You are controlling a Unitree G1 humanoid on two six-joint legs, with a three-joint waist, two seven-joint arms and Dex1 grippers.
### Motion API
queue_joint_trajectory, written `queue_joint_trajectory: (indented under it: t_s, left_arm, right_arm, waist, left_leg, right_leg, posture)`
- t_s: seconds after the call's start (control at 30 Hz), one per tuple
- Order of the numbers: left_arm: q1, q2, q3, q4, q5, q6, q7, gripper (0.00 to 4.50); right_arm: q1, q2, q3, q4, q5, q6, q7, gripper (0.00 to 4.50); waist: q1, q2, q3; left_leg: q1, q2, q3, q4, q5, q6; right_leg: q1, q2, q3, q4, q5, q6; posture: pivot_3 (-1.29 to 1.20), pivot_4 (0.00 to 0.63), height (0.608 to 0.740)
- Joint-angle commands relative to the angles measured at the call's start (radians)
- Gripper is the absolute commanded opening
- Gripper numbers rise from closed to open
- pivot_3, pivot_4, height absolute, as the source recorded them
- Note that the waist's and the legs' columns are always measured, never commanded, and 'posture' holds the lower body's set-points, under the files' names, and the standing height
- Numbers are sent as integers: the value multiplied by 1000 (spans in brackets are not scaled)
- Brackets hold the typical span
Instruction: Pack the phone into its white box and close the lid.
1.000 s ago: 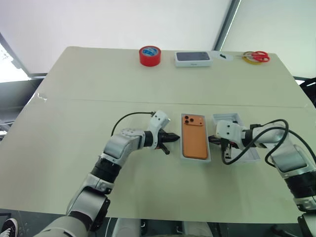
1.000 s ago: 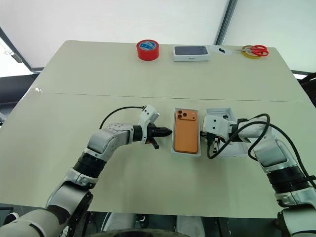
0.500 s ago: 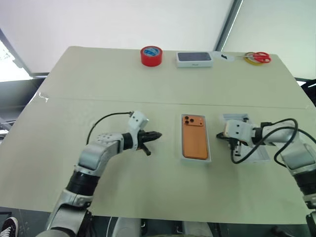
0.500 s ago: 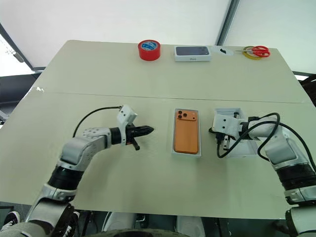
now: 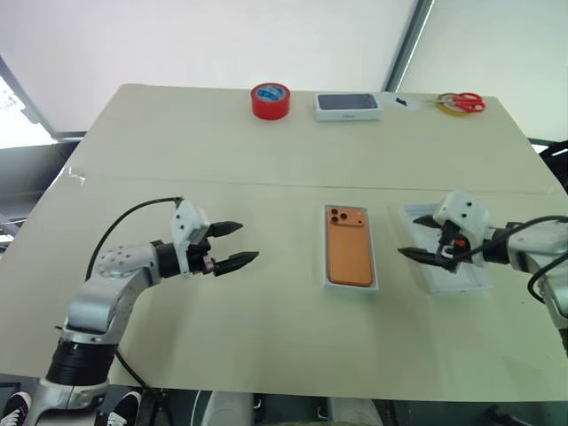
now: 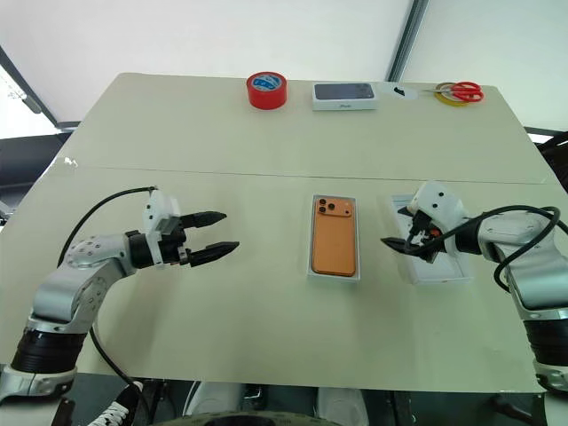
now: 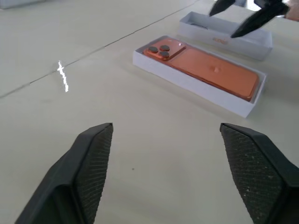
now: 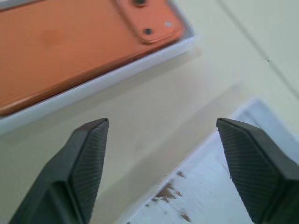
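Orange phone (image 5: 349, 257) sits in the white box (image 5: 329, 282), both pincers (image 5: 232, 246) (image 5: 419, 237) released, empty; next I grasp the lid (image 5: 471, 282).

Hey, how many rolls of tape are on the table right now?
2. The red tape roll sits at the table's far edge; the yellow tape roll lies at the far right corner, under the red scissors.

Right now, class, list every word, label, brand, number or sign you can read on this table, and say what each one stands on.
None can be read for certain.
Orange print on the wall of the lid: too blurred to read.
Blue and white label on the red tape roll: too small to read.
Small grey mark on the front of the white box with a dark phone picture: too small to read.
The phone shows no writing.
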Motion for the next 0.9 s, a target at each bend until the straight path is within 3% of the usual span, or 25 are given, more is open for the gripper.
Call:
queue_joint_trajectory:
  t_s: [0.03,0.2,0.4,0.5,0.67,0.9]
  left_arm:
    - [14,17,47,7,-17,-148,-88,3886]
    - [12,24,49,49,-9,-262,-144,3886]
    - [19,42,64,79,-22,-332,-191,3886]
    - [21,43,62,87,-17,-345,-191,3886]
    - [33,34,66,65,-26,-333,-159,3886]
    - [60,27,54,14,-39,-327,-137,3886]
  right_arm:
    - [36,49,-38,-203,89,329,-98,3984]
    - [30,26,28,-284,55,545,-217,3984]
    - [-131,81,32,-282,125,838,-281,3984]
    - [-177,5,120,-249,80,718,-299,3984]
    - [-270,24,117,-202,135,744,-292,3984]
    - [-215,9,104,-169,154,848,-312,3984]
  waist:
    - [2,0,0]
    - [-6,5,-1]
    - [-12,4,-1]
    - [-23,5,-1]
    - [-28,5,-1]
    - [-22,5,-1]
  left_leg:
    - [0,0,0,0,0,0]
    - [-2,0,1,-2,0,0]
    - [-2,0,1,-2,-3,5]
    - [-5,0,1,-2,-2,4]
    - [-9,-1,1,-2,-1,2]
    - [-10,-1,1,1,-1,4]
  right_leg:
    - [0,0,0,0,0,0]
    - [-3,0,0,0,-1,-1]
    - [-4,-1,1,0,0,-2]
    - [-7,-1,1,0,0,-1]
    - [-10,0,0,1,0,-1]
    - [-10,0,0,2,0,-1]
  posture:
    - [0,150,730]
    - [0,150,730]
    - [0,150,730]
    - [0,150,730]
    - [0,150,730]
    - [0,150,730]
